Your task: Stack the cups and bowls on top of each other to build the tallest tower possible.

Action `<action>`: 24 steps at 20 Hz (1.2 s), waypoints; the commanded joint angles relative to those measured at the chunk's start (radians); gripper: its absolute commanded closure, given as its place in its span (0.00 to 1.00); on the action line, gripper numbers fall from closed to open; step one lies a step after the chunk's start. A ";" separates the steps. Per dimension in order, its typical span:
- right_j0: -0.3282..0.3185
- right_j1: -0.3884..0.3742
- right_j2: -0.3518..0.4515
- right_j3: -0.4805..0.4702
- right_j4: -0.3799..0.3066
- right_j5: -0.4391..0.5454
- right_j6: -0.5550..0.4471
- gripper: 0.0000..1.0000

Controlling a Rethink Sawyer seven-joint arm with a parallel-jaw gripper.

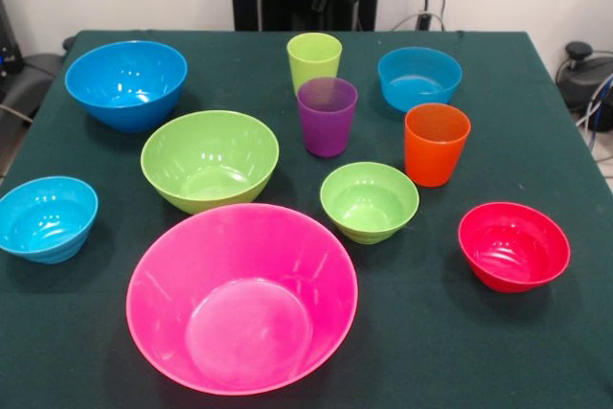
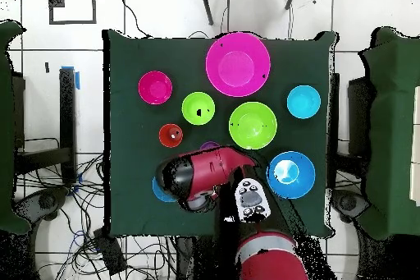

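Glossy plastic is seen throughout: seven round bowls and three tapered cups are spread singly on the green-clothed worktop (image 1: 536, 352). The pink bowl (image 1: 241, 299) sits at six o'clock. The end effector is open and empty.

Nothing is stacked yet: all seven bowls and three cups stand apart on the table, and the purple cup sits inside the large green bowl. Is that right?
Not quite. In the front view the purple cup stands upright on the table beside the large green bowl, not inside it; that bowl is empty. The rest holds: nothing is stacked yet.
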 commanded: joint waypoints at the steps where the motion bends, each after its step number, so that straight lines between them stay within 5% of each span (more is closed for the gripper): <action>1: 0.008 0.115 0.062 -0.144 0.032 0.117 0.030 0.00; 14: 0.021 0.144 0.076 -0.217 0.048 0.236 0.014 0.00; 24: 0.022 -0.033 0.088 -0.137 0.095 0.322 -0.005 0.00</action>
